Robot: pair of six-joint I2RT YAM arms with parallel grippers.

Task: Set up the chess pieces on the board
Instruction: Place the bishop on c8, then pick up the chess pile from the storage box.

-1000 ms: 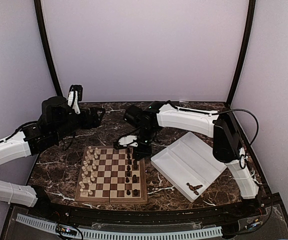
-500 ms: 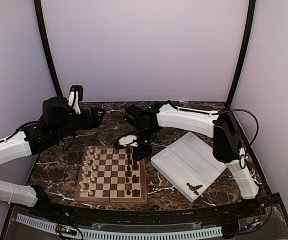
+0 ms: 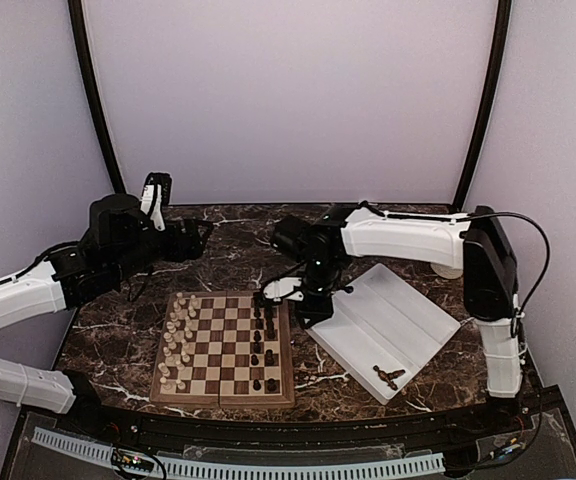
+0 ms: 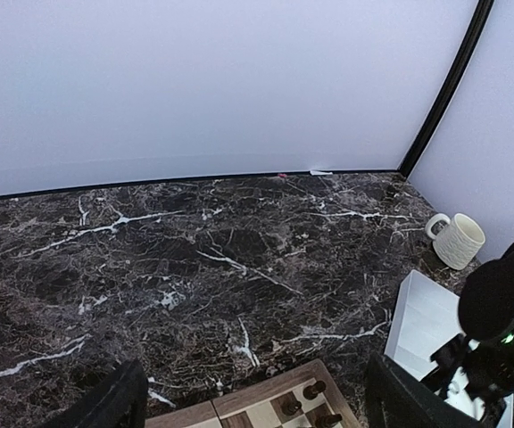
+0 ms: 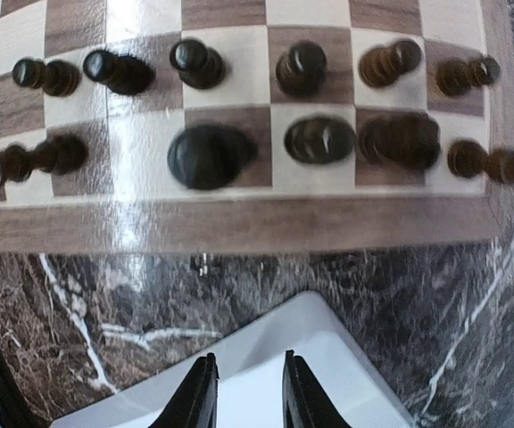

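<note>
The board (image 3: pixel 226 340) is seen lying flat on the dark stone table (image 3: pixel 218 250), at about 7 o'clock from the middle of the top view. The cream pieces (image 3: pixel 176 345) are stood in two rows along the board's 9 o'clock side. The dark pieces (image 3: pixel 264 345) are stood along its 3 o'clock side, with some gaps in their rows. A white tray (image 3: pixel 408 310) is laid just beside the board, at its 3 o'clock. A few loose dark pieces (image 3: pixel 388 377) are left lying in the tray near its 6 o'clock end. The right gripper (image 3: pixel 313 308) is held low between the board and the tray, near the board's 1 o'clock corner. In the right wrist view its fingers (image 5: pixel 205 392) are seen a little apart over the tray's corner, and nothing is held between them. The left gripper (image 4: pixel 255 374) is held above the table at the board's 11 o'clock. Its jaws are spread wide and nothing is gripped. A white mug (image 4: pixel 458 239) is stood at 2 o'clock, well apart from the board.
</note>
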